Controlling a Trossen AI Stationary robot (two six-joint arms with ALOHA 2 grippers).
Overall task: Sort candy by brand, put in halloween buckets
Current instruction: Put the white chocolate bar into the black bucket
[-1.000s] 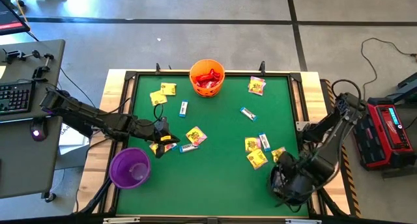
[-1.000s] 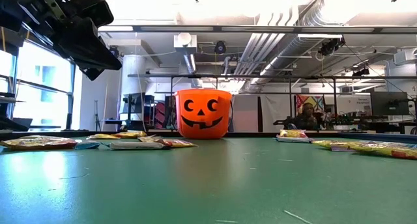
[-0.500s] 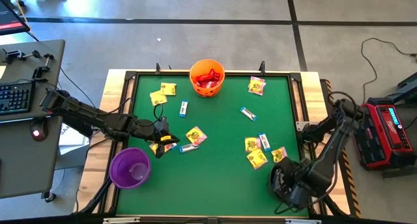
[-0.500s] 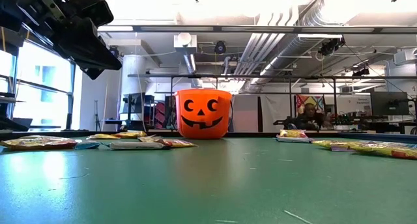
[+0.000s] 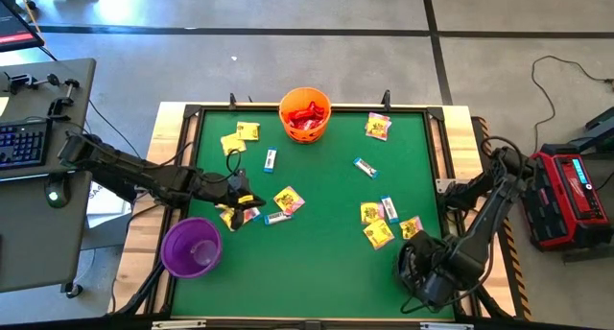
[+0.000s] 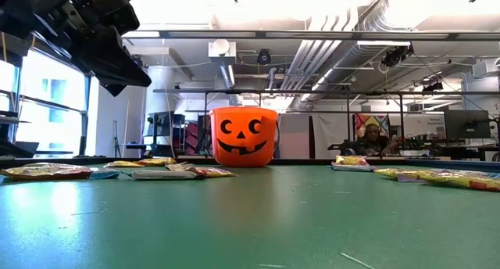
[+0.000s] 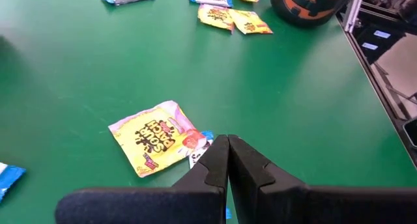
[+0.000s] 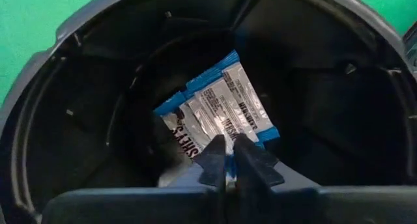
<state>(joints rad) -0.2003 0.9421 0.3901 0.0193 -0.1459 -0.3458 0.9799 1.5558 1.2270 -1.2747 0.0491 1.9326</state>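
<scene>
As my right end effector (image 8: 226,160) cracks apart over the black bucket (image 8: 78,87), white-blue candy (image 8: 218,113) lies inside; left end effector (image 7: 227,160) stays clenched, empty.

We see two dark, matte arms of jointed segments, left arm (image 5: 134,176) and right arm (image 5: 480,215), each ending in black angular fingers (image 7: 212,165).

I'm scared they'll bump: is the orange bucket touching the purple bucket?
Apart. High view: green table lies between the orange bucket and the purple bucket.
</scene>
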